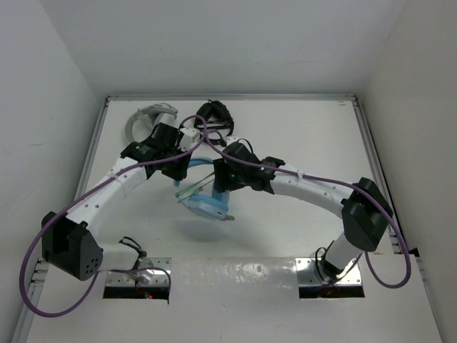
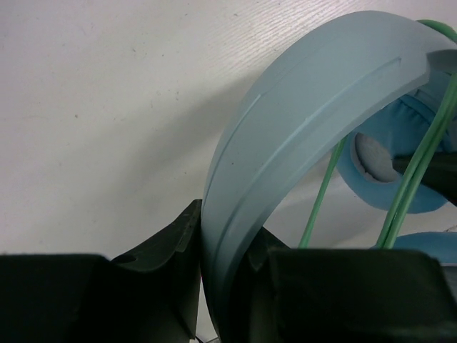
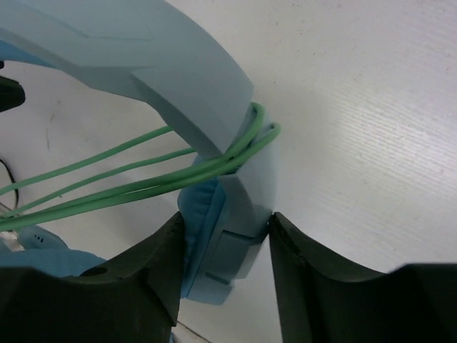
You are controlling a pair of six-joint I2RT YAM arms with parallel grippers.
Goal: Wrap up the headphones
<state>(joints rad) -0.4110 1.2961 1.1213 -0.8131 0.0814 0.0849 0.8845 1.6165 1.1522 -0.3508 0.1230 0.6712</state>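
The light blue headphones (image 1: pixel 208 206) are held off the white table near its middle. My left gripper (image 1: pixel 180 170) is shut on the headband (image 2: pixel 285 136); in the left wrist view the band runs up from between its fingers (image 2: pixel 171 250). My right gripper (image 1: pixel 221 182) is closing on the headband's end and earcup padding (image 3: pixel 228 243), with a finger on each side. The pale green cable (image 3: pixel 143 179) crosses the headband in several strands. It also shows in the left wrist view (image 2: pixel 321 193) and top view (image 1: pixel 194 187). The plug is hidden.
Light grey headphones (image 1: pixel 146 118) lie at the back left, just behind my left arm. Black headphones (image 1: pixel 216 114) lie at the back centre. Both arms' purple cables (image 1: pixel 107 189) loop over the table. White walls close in the table (image 1: pixel 321 143) on three sides.
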